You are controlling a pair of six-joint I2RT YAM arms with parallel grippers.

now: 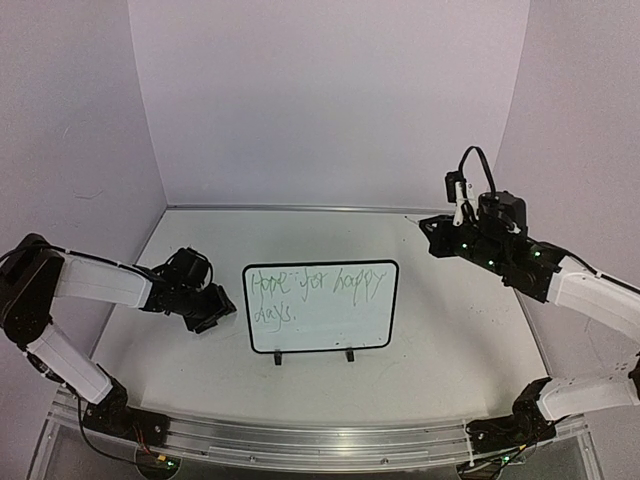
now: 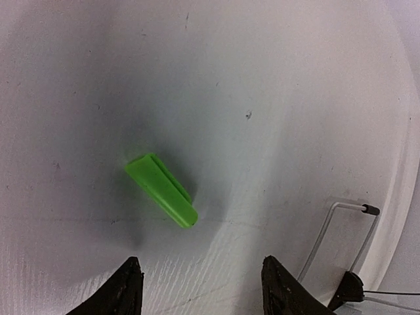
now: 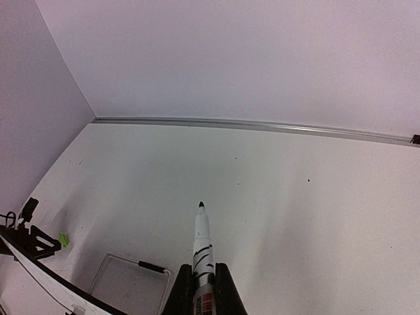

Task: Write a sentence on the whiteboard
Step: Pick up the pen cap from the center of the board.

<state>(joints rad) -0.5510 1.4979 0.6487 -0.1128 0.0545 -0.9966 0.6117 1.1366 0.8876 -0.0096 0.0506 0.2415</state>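
The whiteboard (image 1: 345, 325) stands mid-table on two black feet. The sentence (image 1: 318, 283) is in thin light-green handwriting on two lines, roughly "Hope for happy days". My right gripper (image 1: 456, 222) is raised at the back right, away from the board, and is shut on a white marker (image 3: 202, 235) whose dark tip points out ahead (image 1: 459, 198). My left gripper (image 1: 208, 312) sits low, just left of the board. In the left wrist view it is open (image 2: 205, 289) and empty above a green marker cap (image 2: 161, 190) that lies on the table.
A thin wire stand with a black tip (image 2: 341, 239) is to the right of the left gripper; it also shows in the right wrist view (image 3: 131, 279). The green cap is small at that view's left (image 3: 63, 239). Walls enclose the table on three sides.
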